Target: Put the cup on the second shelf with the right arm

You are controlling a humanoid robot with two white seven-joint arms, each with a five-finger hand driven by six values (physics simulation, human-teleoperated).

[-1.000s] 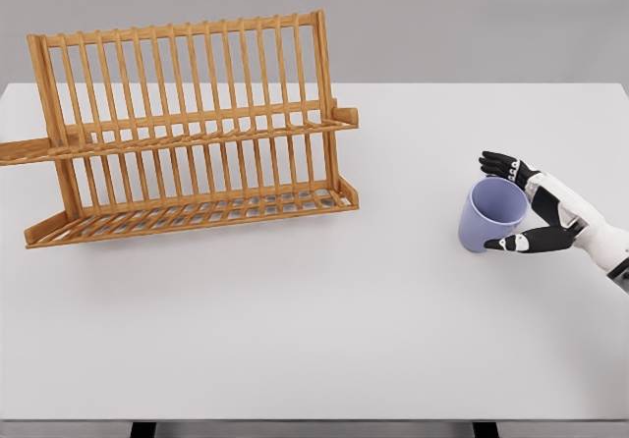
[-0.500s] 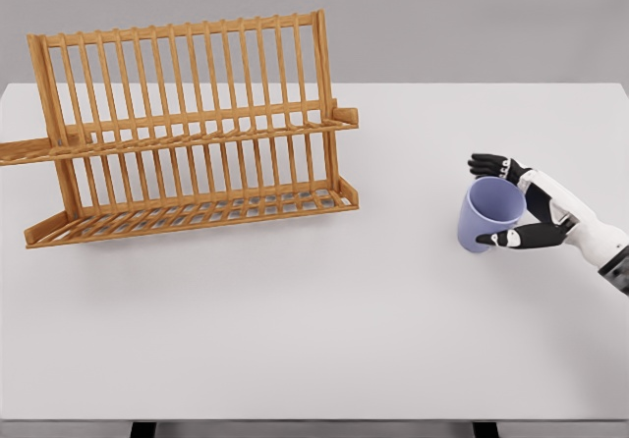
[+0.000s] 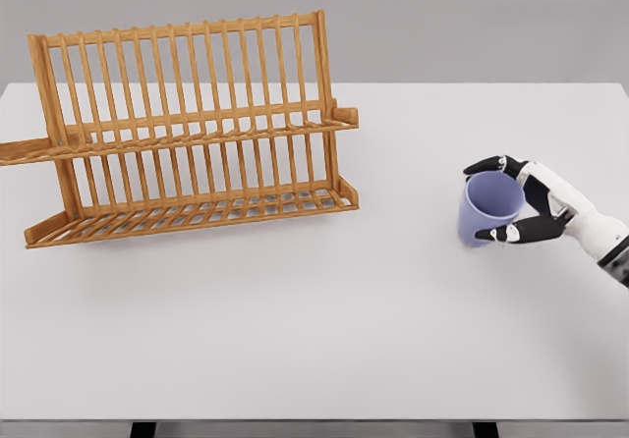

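The table (image 3: 324, 320) lies bare between the cup (image 3: 488, 209) at the right and the wooden rack (image 3: 187, 129) at the left; the two stand well apart. The rack's upright slats close off its back. Both shelves are open toward the front. Nothing sits on either shelf.

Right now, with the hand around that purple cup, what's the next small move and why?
Probably lift the cup straight up. The right hand wraps it, fingers behind and thumb in front, but it seems still on the table, far right of the rack.
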